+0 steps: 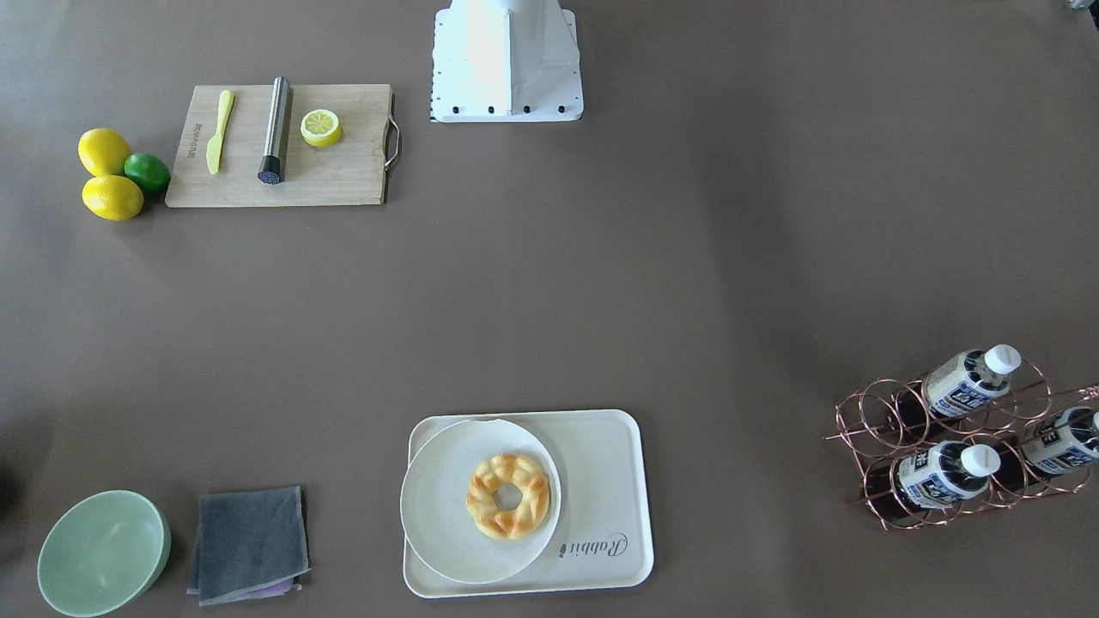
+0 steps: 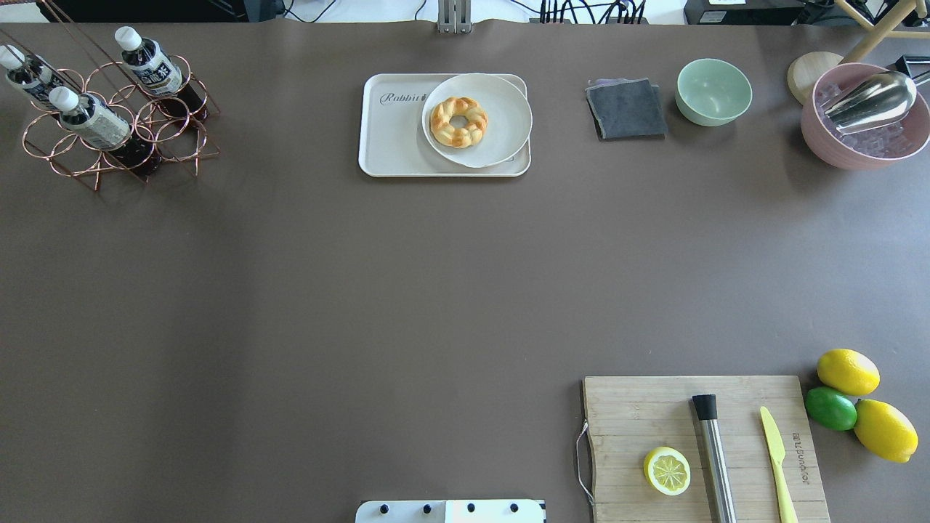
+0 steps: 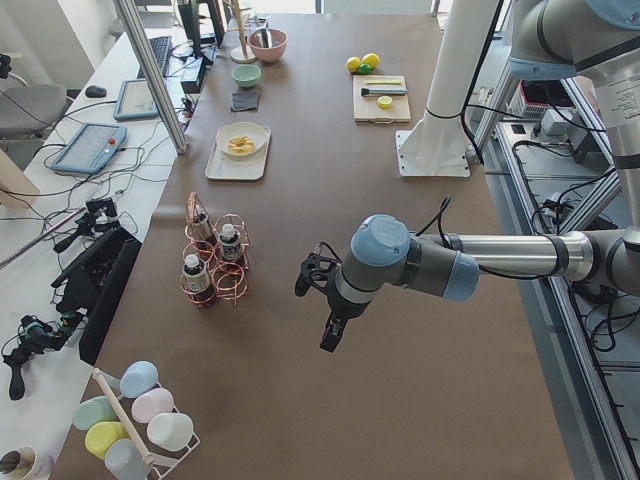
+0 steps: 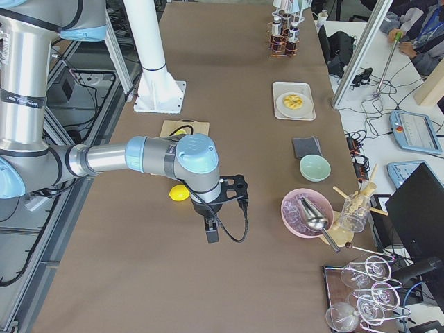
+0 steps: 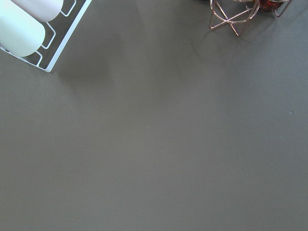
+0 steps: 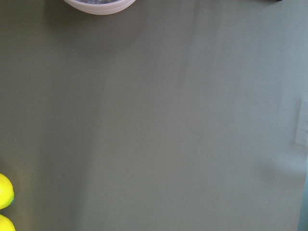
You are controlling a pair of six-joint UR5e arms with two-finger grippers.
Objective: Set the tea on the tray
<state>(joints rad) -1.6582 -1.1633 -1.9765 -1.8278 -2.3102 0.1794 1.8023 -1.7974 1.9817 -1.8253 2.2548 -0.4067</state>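
Clear plastic dark-tea bottle [image 2: 94,120] in copper wire rack [image 2: 156,120], cream rectangular plastic tray [image 2: 392,138] well apart; left gripper [image 3: 303,283] and right gripper [image 4: 239,191] spread: can't tell.

Left arm [image 3: 510,255]: my forearm reaches out level, and my wrist turns downward at its end.
Left gripper [image 3: 329,343]: hangs pointing down; I cannot tell whether my jaws are apart or together.
Right arm [image 4: 104,158]: my forearm is also stretched out level, with the wrist bent down.
Right gripper [image 4: 211,236]: points straight down; how my jaws stand I cannot tell.
Base [image 1: 506,64]: my white pedestal, upright.
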